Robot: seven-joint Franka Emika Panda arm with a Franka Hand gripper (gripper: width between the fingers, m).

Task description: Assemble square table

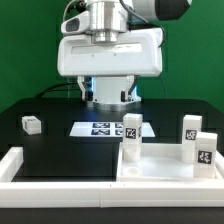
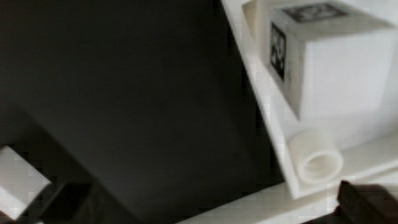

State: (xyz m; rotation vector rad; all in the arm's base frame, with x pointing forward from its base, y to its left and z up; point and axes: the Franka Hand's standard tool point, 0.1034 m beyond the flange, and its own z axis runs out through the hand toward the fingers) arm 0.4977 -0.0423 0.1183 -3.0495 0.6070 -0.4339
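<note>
three tagged white legs (image 1: 131, 130) standing on square panel (image 1: 160, 171), probably light, rigid, slick; best pinched across flat sides; gripper (image 2: 196, 205) spread apart, empty

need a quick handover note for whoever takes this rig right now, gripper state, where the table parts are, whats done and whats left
Gripper: in sight in the exterior view below the wrist housing; the wrist view shows only dark fingertips at the frame edge with nothing between them, and it is open.
Parts: the square panel sits at the exterior view's right, in the corner of the white border bars. Three legs stand at it. A fourth leg lies apart at the exterior view's left. The marker board is mid-table.
Done: parts gathered; whether any leg is fastened cannot be told.
Left: fetch the fourth leg and fasten the legs.
</note>
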